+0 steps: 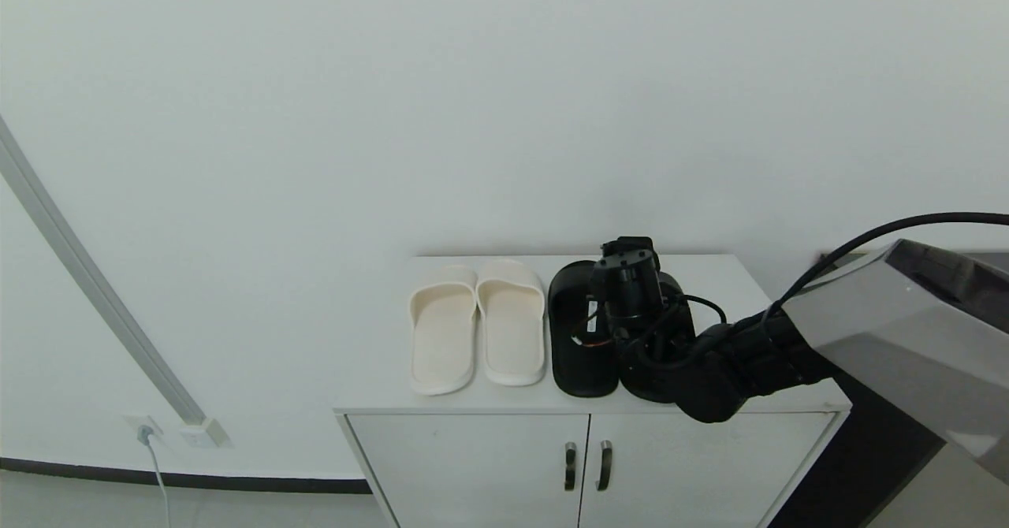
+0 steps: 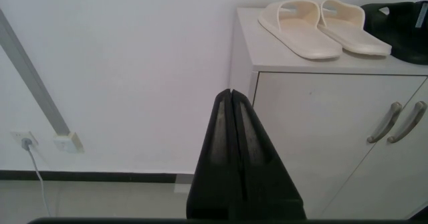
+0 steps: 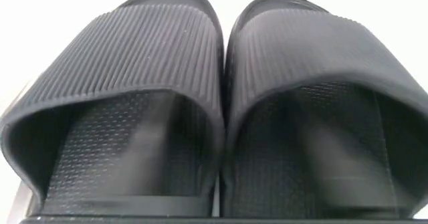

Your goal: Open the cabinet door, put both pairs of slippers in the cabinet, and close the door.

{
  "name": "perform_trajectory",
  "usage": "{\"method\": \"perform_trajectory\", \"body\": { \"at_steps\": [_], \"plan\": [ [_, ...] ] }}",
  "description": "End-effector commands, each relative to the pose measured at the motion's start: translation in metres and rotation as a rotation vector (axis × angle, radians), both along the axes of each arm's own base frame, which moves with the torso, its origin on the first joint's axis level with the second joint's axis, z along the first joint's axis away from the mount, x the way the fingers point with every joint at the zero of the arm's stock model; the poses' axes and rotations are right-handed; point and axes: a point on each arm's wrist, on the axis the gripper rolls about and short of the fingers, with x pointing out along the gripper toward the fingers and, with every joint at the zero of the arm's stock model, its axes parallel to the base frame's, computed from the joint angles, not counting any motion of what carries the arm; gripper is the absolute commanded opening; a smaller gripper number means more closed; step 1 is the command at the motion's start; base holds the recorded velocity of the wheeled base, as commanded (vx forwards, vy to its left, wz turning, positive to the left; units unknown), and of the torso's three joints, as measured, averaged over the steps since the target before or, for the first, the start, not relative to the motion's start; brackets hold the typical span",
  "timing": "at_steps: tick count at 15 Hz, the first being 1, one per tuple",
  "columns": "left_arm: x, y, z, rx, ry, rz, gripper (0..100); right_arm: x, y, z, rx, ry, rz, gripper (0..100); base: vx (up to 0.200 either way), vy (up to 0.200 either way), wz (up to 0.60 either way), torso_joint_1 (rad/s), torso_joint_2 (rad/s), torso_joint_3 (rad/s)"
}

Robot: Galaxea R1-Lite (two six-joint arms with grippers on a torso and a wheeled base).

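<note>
Fingers [image 2: 249, 144] of left gripper [image 2: 231, 98] pressed together, low beside cabinet [image 1: 733, 284]; doors [image 1: 473, 465] shut. Right gripper [image 1: 628, 264] over black slippers [image 1: 582, 355] on cabinet top's right half (grip state unclear); white slippers [image 1: 477, 331] alongside. Likely light, bendy rubber; pinch adjoining straps together.
</note>
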Motion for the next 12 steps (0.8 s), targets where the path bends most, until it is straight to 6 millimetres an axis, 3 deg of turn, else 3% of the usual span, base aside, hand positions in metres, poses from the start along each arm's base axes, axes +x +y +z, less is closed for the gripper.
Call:
{"method": "perform_trajectory", "body": {
  "at_steps": [1, 7, 10, 12],
  "plan": [
    [0.000, 0.000, 0.000, -0.001, 0.001, 0.001, 0, 0.003, 0.001, -0.004, -0.004, 0.004, -0.002, 0, 0.000, 0.000, 0.00, 0.000, 0.00, 0.000],
    [0.000, 0.000, 0.000, -0.001, 0.001, 0.002, 0, 0.002, -0.004, 0.006, -0.002, -0.013, -0.012, 0, 0.000, 0.000, 0.00, 0.000, 0.00, 0.000],
    [0.000, 0.000, 0.000, -0.001, 0.000, 0.005, 0, -0.023, -0.020, 0.044, -0.020, -0.055, 0.025, 0, 0.000, 0.000, 0.00, 0.000, 0.00, 0.000],
    [0.000, 0.000, 0.000, -0.001, 0.001, 0.004, 0, -0.054, -0.037, 0.065, -0.026, -0.080, 0.153, 0, 0.000, 0.000, 0.00, 0.000, 0.00, 0.000]
  ]
}}
